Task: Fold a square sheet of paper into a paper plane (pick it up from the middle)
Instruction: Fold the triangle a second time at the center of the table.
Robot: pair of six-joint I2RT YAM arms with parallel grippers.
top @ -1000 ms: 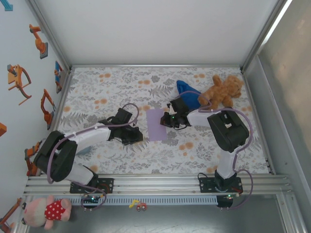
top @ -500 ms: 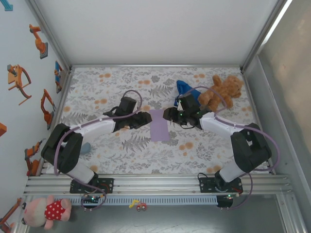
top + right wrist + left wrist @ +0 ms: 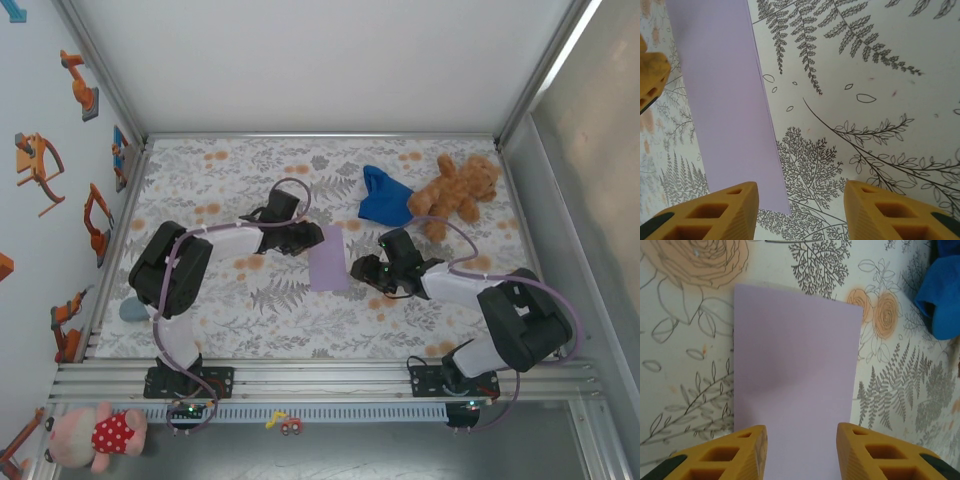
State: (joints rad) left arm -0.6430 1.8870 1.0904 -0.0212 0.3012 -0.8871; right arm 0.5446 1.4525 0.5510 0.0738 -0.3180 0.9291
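Lavender paper point(image 3: 328, 258) is lying mid-frame on the surface point(image 3: 220, 190); left claw point(image 3: 318, 238) and right claw point(image 3: 356, 272) are flanking it, both released.

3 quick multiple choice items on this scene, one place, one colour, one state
1. Where does the purple paper lie? A between left tool and right tool B far left corner C near right corner
2. Colour of the cloth beside the teddy bear? A red B blue C green
3. The left tool's jaws are? A shut on the paper B shut on nothing C open
Answers: 1 A, a tool sits on each side; 2 B, deep blue folds; 3 C, its fingers stand apart with the paper flat beneath.
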